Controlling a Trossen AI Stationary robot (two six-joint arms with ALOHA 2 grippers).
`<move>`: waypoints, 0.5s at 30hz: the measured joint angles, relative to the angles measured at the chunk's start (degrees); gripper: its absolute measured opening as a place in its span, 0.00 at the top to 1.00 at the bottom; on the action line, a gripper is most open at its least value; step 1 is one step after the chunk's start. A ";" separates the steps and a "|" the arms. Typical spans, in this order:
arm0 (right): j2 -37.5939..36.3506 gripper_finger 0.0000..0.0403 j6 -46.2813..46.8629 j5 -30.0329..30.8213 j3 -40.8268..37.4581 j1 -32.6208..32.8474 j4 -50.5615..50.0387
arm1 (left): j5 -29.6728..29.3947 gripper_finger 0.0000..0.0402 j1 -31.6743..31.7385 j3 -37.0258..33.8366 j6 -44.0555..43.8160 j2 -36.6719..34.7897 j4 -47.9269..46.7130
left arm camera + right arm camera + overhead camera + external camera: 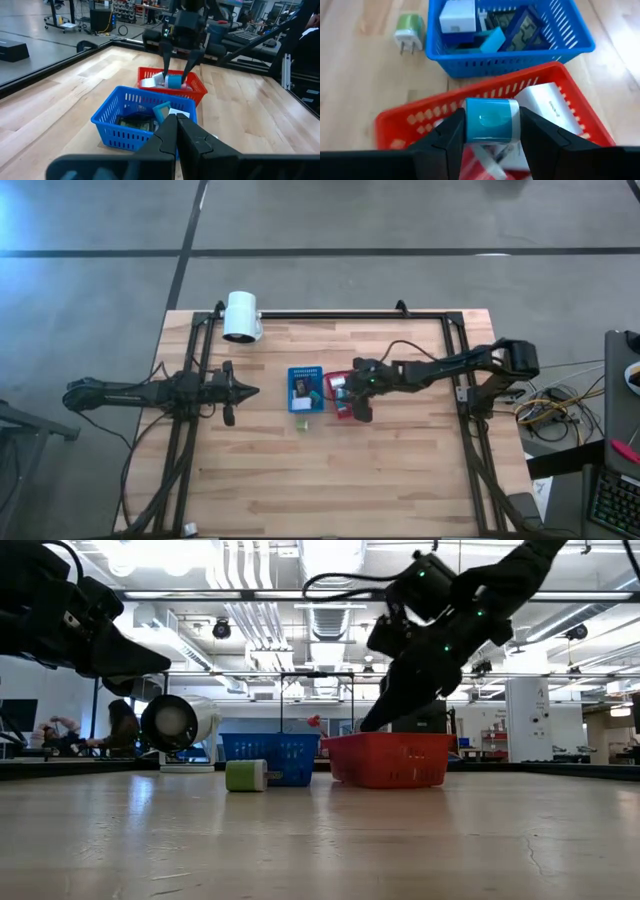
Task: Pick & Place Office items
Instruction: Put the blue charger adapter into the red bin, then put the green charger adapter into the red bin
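A teal block (491,120) with white ends sits clamped between the right gripper (491,131) fingers, inside the red tray (395,120). In the left wrist view the same block (174,81) hangs between the two dark fingers inside the red tray (197,92). Below it in the tray lie a white box (547,107) and other pieces that the fingers partly hide.

At 9 o'clock of the red tray, touching or nearly so, stands the blue tray (305,390). It holds a white block (457,16), a teal piece (492,40) and dark flat items (520,27) that are hard to tell apart through the overlap. A green plug (409,31) with two prongs lies on the table (400,470) just outside the blue tray, at its 6 o'clock in the high view; the low view shows it (245,775) in front of the blue tray (285,755).

The left gripper (245,391) waits at 9 o'clock of the trays, well apart, fingers pressed together with nothing between them (176,134). A white cylinder (241,316) lies at the table's 11 o'clock corner.

In the low view, the red tray wall (390,760) hides its contents and the block.
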 joint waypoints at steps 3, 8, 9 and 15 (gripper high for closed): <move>2.57 0.59 -0.18 -0.07 1.41 -0.02 -1.16 | 0.00 0.98 0.00 0.00 0.00 0.05 -0.02; 4.17 0.47 -0.78 -0.20 2.77 0.00 -1.88 | 0.00 0.98 0.01 0.00 0.00 0.05 -0.07; 3.99 0.44 -0.73 -0.20 2.95 -0.02 -2.28 | 0.00 0.98 0.00 0.00 0.00 0.05 -0.08; -0.96 0.34 1.25 0.05 2.89 -0.11 -5.23 | 0.00 0.98 0.00 0.00 0.00 0.05 -0.11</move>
